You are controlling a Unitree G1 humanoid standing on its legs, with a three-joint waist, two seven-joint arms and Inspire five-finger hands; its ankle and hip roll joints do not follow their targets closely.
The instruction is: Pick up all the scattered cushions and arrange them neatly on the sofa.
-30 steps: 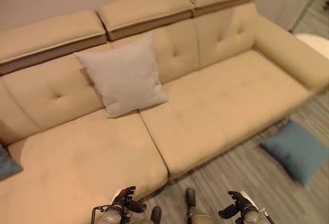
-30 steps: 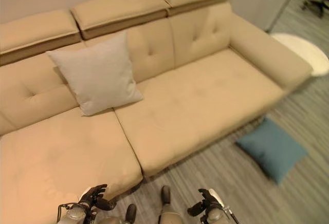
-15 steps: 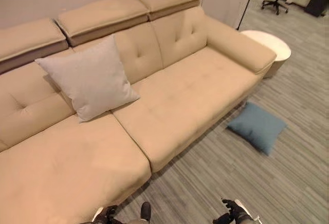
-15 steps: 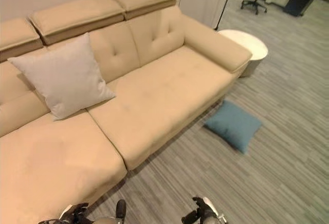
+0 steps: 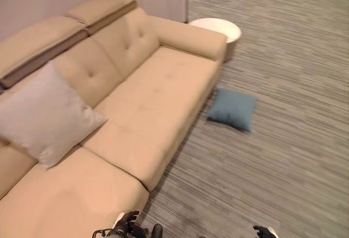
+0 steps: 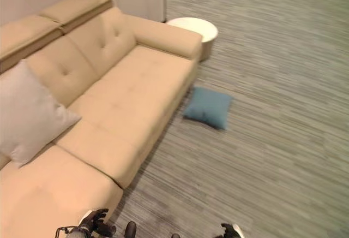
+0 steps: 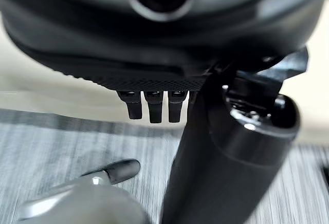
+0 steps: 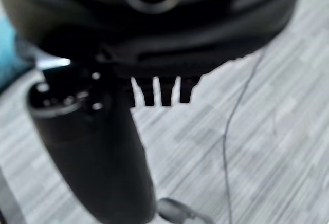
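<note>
Now | square blue cushion (image 5: pixel 231 108) flat on striped floor (image 5: pixel 289 140) (beside tufted sofa (image 5: pixel 152 90)) | both hands (image 7: pixel 149 106) (image 8: pixel 159 93) relaxed, empty.

We saw the left hand (image 7: pixel 154 54) as a dark, rounded bulk with a round recess at the frame's top, short black fingers (image 7: pixel 154 108) and a thick glossy thumb (image 7: pixel 226 162). The right hand (image 8: pixel 154 44) looked alike, black throughout.

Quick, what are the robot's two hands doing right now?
Left hand: open, fingers straight, holding nothing.
Right hand: open, fingers straight, holding nothing.
</note>
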